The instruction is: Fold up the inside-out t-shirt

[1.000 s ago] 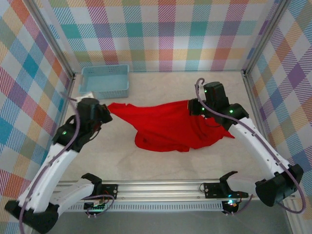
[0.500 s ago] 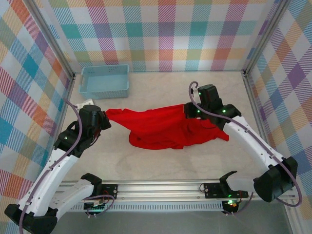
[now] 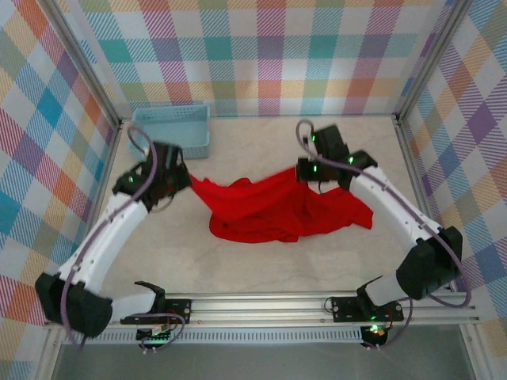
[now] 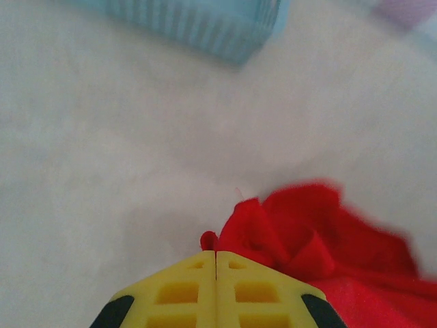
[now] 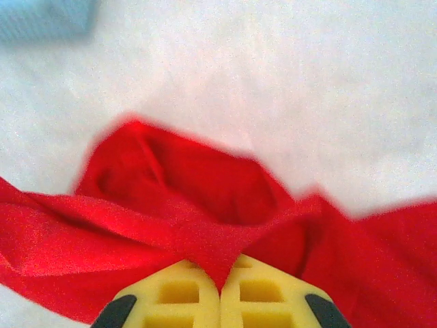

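evidently to spread it, the left pincer (image 4: 216, 263) and the right pincer (image 5: 220, 287) were each clamped on an edge of the t-shirt (image 3: 277, 212), which sagged onto the bench (image 3: 261, 265) just beside the basket (image 3: 170, 117).

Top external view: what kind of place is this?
Probably a robot test cell: plaid walls in a metal frame enclose a pale table, and two white arms are bolted to a rail.

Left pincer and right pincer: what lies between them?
The red t-shirt hangs from the left pincer to the right pincer, both shut on it; the top view shows this.
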Robot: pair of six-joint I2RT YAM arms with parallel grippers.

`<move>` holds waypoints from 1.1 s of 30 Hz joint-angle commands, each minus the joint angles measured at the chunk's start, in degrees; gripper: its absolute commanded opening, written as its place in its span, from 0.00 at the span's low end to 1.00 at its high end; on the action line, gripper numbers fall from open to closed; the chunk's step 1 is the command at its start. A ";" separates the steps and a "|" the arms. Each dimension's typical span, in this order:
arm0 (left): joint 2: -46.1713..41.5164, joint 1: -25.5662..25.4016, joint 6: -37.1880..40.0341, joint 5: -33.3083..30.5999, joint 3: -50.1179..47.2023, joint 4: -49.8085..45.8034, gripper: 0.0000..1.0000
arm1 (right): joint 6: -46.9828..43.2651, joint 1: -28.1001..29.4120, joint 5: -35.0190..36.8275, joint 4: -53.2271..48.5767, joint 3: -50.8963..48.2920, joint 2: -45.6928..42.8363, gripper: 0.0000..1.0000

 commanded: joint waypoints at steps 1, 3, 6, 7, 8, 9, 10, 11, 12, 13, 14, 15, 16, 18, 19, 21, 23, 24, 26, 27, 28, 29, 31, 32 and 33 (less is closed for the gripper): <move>3.76 4.40 0.71 3.04 17.48 3.25 0.00 | -3.98 -2.95 0.62 1.07 18.09 1.69 0.00; 9.42 6.65 1.52 4.09 32.42 1.15 0.00 | -5.86 -3.20 -0.42 -0.49 31.82 6.54 0.00; 16.26 7.91 3.21 5.68 55.38 -3.51 0.00 | -6.39 -3.11 -4.60 -6.30 52.29 14.19 0.00; 17.53 7.93 4.24 6.43 60.43 -4.37 0.00 | -6.49 -3.12 -5.58 -7.74 57.34 15.85 0.00; 18.15 7.90 4.94 7.27 65.17 -4.89 0.00 | -6.63 -3.17 -6.00 -8.77 61.80 17.05 0.00; 17.90 7.90 5.54 7.97 67.71 -4.65 0.00 | -6.97 -3.18 -5.73 -9.36 64.47 17.27 0.00; 16.67 7.94 5.96 9.24 67.81 -3.61 0.00 | -7.46 -3.20 -5.10 -8.96 65.22 16.61 0.00; 15.04 7.93 6.19 10.87 66.57 -2.40 0.00 | -7.77 -3.21 -4.43 -8.23 64.34 15.37 0.00; 12.64 7.94 6.26 13.12 63.72 -0.66 0.00 | -8.12 -3.26 -3.73 -6.65 61.75 13.28 0.00; 9.68 7.81 6.15 15.85 59.29 1.94 0.00 | -8.60 -3.23 -3.33 -4.60 57.92 10.69 0.00; 6.59 7.79 5.86 18.01 54.34 4.78 0.00 | -9.01 -3.22 -3.10 -2.63 53.50 8.27 0.00; 3.03 7.51 5.61 20.42 48.31 8.06 0.00 | -9.32 -3.30 -2.46 -0.54 48.20 5.55 0.00; -0.76 7.07 5.14 21.95 42.11 10.88 0.00 | -9.55 -3.44 -1.96 1.12 43.15 3.20 0.00; -6.73 6.06 4.58 24.57 31.89 14.40 0.00 | -9.48 -4.02 -1.80 2.51 34.76 0.01 0.00; -9.44 5.12 4.04 25.86 27.33 15.31 0.00 | -9.31 -4.33 -1.97 2.76 30.81 -1.15 0.00; -13.84 2.35 3.28 27.28 17.61 17.26 0.00 | -8.54 -5.04 -2.38 3.61 21.93 -3.35 0.00; -17.32 -2.09 2.92 26.77 8.85 18.30 0.00 | -7.00 -6.05 -3.52 4.52 13.32 -4.98 0.00; -18.81 -5.40 3.07 25.37 4.37 18.33 0.00 | -5.80 -6.71 -4.14 4.87 8.82 -5.82 0.02; -20.49 -12.82 3.18 21.55 -3.41 18.75 0.00 | -3.76 -7.78 -5.82 6.42 0.09 -7.34 0.07; -20.74 -16.70 2.56 19.96 -7.81 19.93 0.00 | -2.77 -8.43 -6.31 7.18 -5.09 -7.99 0.08; -20.62 -20.90 1.98 18.41 -11.57 20.75 0.00 | -1.83 -9.05 -6.26 7.98 -9.19 -8.62 0.09; -20.44 -24.48 1.30 16.19 -14.65 21.39 0.00 | -0.82 -9.73 -6.10 8.44 -12.20 -8.99 0.09; -20.18 -32.43 -0.14 10.99 -21.88 24.43 0.00 | 1.95 -11.92 -4.81 7.78 -17.88 -9.12 0.07; -19.76 -35.56 -1.10 8.59 -24.49 25.65 0.00 | 3.07 -13.19 -4.76 7.30 -19.82 -9.06 0.06; -18.89 -38.80 -2.31 6.57 -27.53 27.28 0.00 | 4.39 -14.90 -4.95 7.00 -21.97 -9.21 0.05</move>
